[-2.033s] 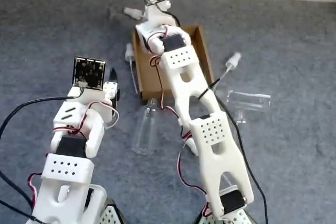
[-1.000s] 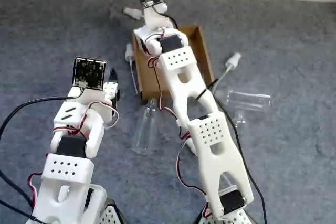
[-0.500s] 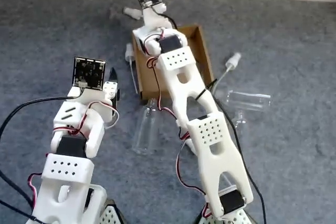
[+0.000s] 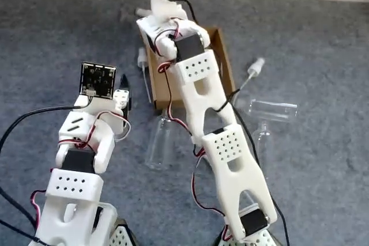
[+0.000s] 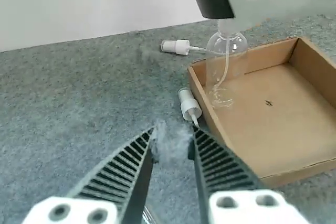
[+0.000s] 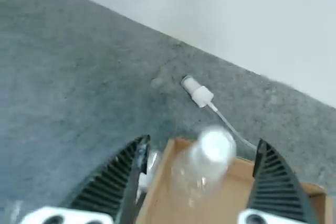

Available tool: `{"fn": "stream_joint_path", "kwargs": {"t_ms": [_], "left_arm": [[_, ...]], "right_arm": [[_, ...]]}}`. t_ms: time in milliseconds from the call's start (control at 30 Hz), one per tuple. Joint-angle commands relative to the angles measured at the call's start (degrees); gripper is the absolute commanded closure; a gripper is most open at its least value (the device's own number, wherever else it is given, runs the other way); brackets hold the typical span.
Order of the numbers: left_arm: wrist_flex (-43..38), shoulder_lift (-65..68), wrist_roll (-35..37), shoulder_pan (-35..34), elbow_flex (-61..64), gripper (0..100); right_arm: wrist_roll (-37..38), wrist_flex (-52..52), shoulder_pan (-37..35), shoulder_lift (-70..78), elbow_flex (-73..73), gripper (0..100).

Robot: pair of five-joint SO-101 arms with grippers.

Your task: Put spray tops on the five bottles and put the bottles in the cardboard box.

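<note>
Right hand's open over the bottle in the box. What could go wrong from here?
1. The capped bottle stands upright in a corner of the cardboard box, directly under the open right hand. A sideways pull-out could clip its top and tip it over.
2. Another bottle lies on its side on the carpet beside the right arm. The arm or its cable could knock it rolling on the way back.

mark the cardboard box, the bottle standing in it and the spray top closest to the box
cardboard box [image 5: 273,129]: left wrist view, bare inner floor
bottle [image 5: 231,64]: left wrist view, clear body
spray top [image 5: 185,99]: left wrist view, white head
</note>
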Motion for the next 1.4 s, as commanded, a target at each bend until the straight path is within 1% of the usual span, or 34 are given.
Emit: {"fn": "stream_joint_path", "kwargs": {"t_ms": [0, 67, 233, 333, 500, 600, 733, 833, 967, 1000, 1133, 1200, 1267, 1367], "left_arm": [[-1.3, -1.1, 0.6, -0.7, -0.3, 94], [-1.3, -1.1, 0.6, -0.8, -0.3, 94], [-1.4, -1.1, 0.6, -0.9, -0.3, 94], [-1.4, -1.1, 0.6, -1.1, -0.3, 94], [-1.5, -1.3, 0.7, -5.2, -0.8, 94], [-3.3, -1.1, 0.7, -6.1, -0.6, 94], [-3.2, -1.5, 0.4, -7.2, -0.3, 94], [-3.1, -1.6, 0.4, -11.7, 0.9, 94], [-2.9, -1.6, 0.4, -17.1, 2.0, 94], [-2.0, -1.6, 0.3, -18.1, 2.3, 94], [4.7, -1.6, 0.2, -20.8, 2.9, 94], [7.9, -1.6, 0.2, -22.1, 2.9, 94], [8.8, -1.6, 0.2, -23.1, 2.9, 94], [9.0, -1.6, 0.3, -23.6, 3.3, 94]], "right_arm": [[4.0, 7.7, 0.6, -4.8, -8.9, 75.2], [4.0, 11.7, 1.5, -7.3, -8.9, 78.0], [4.2, 21.7, 3.9, -14.7, -8.9, 91.6], [4.3, 27.6, 6.3, -18.3, -8.9, 95.4], [4.2, 27.4, 16.3, -20.0, -8.9, 97.1], [4.2, 27.4, 22.5, -20.0, -8.1, 97.3], [4.3, 27.5, 30.4, -22.4, -1.4, 97.3], [4.3, 27.5, 33.6, -27.7, 9.5, 97.3], [4.5, 27.4, 34.4, -39.7, 30.5, 97.3], [5.5, 27.4, 34.4, -42.9, 37.0, 97.3], [14.2, 27.0, 34.5, -54.7, 61.3, 97.3], [15.7, 26.8, 34.9, -60.4, 72.2, 97.3], [15.6, 24.2, 36.0, -66.8, 82.5, 97.9], [16.0, 16.1, 36.8, -77.2, 99.6, 98.8]]}}
